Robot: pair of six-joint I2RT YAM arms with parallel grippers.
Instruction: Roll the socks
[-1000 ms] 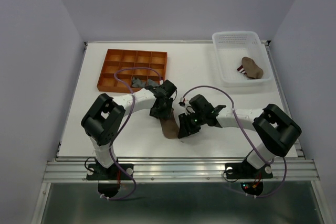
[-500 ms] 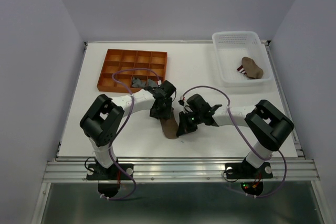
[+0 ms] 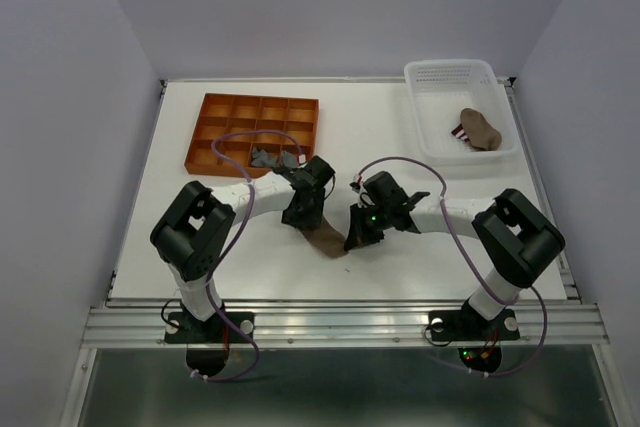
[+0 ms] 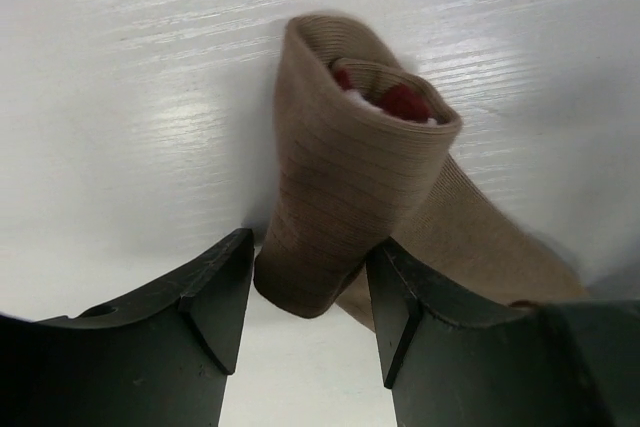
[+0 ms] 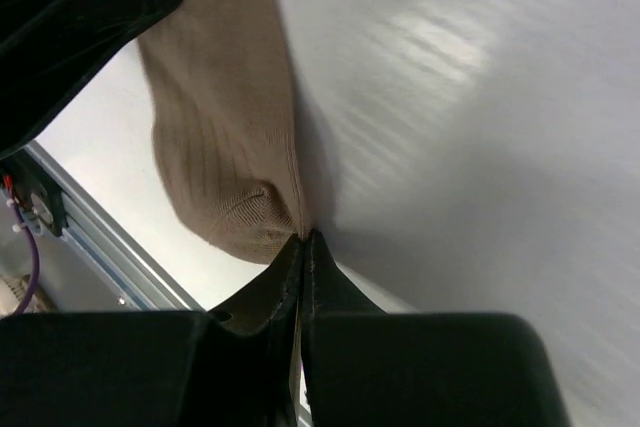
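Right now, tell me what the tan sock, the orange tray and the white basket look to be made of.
The tan sock looks like soft knitted fabric with a matte finish: fine ribs run across it and it folds into a roll. The orange tray is probably rigid plastic, given its uniform colour, thin straight dividers and dull surface. The white basket is likely moulded plastic, since its walls are a perforated lattice.

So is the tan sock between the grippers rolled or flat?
Partly rolled: one end of the tan sock is curled up between the left gripper's fingers; the rest lies flat, pinched by the right gripper.
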